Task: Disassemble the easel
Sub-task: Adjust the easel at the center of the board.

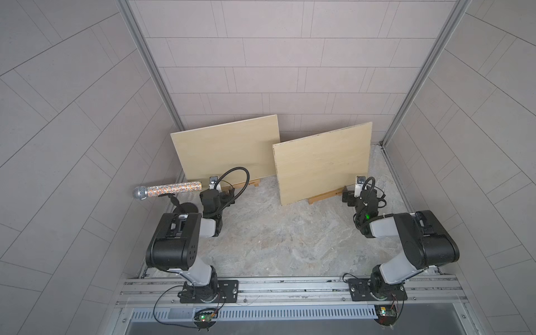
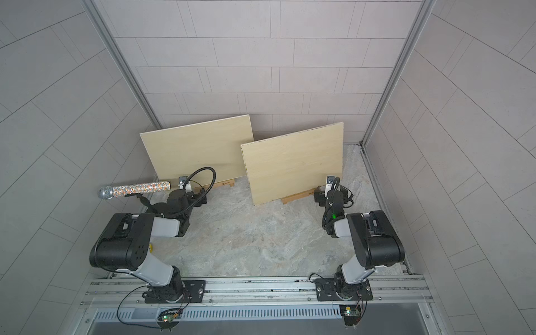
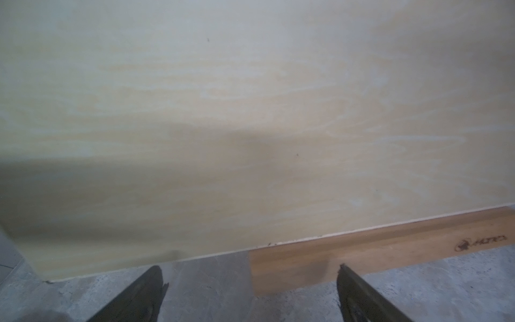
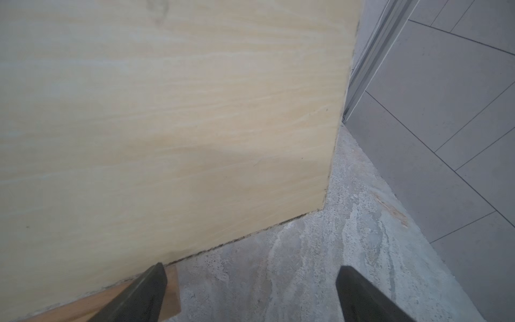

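**Both arms poised at the boards, nothing lifted yet**

The stone-patterned bench (image 1: 275, 240) spreads out beneath and behind both pairs of fingers. Just ahead of the left fingers (image 3: 139, 295) stands the left plywood board (image 1: 226, 148), leaning back toward the rear wall. Just ahead of the right fingers (image 4: 133, 295) stands the right plywood board (image 1: 322, 162), also tilted back, its outer bottom corner a little beyond and outboard of them.

Each board sits with its bottom edge on a wooden easel ledge. The left easel ledge (image 3: 390, 245) runs from between the left fingers off to their inboard side. The end of the right easel ledge (image 4: 172, 290) lies right at the inboard right finger. A glittery microphone (image 1: 166, 190) on its stand sits outboard of the left fingers, near the arm.

Both pairs of fingers are spread wide and grasp nothing.

The task looks to be at its opening step, with both easels assembled. The likely next move is to bring a board edge between the fingers, close on it, and lift it clear of its ledge. That calls for a firm hold, since a tall thin panel could tip or slide.
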Available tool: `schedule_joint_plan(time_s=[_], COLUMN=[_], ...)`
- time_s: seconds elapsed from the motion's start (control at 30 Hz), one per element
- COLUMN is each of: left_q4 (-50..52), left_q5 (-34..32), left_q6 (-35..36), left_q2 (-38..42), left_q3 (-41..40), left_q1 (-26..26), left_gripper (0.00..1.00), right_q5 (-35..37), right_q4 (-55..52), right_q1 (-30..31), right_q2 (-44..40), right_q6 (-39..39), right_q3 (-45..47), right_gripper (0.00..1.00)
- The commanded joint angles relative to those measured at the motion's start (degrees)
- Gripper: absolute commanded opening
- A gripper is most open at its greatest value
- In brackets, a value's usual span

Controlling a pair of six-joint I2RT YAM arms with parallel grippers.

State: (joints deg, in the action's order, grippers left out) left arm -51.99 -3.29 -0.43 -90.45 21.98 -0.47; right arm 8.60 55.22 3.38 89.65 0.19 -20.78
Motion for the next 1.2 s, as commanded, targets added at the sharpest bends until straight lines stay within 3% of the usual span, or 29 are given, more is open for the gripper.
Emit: schedule_joint_plan(time_s=[0.0, 1.0, 1.17], left_q4=[-0.7, -1.0, 5.6], left_q5=[-1.7, -1.4, 0.5], left_q6=[0.4, 0.5, 1.2], left_q2=[-0.2, 0.2, 7.1], left_q3=[0.7, 0.5, 1.0], left_q1=[-1.0, -0.8, -0.9], left_gripper=[1.0, 1.0, 1.0], right_q5=[0.3, -0.8, 0.0], right_q4=[-0.1, -0.6, -10.9], right_q1=[0.1, -0.5, -0.4], right_q2=[0.4, 0.4, -8.1], right_q6=[-0.2, 0.1, 0.2], right_q3=[-0.1, -0.3, -2.6], right_gripper=[1.0, 1.0, 1.0])
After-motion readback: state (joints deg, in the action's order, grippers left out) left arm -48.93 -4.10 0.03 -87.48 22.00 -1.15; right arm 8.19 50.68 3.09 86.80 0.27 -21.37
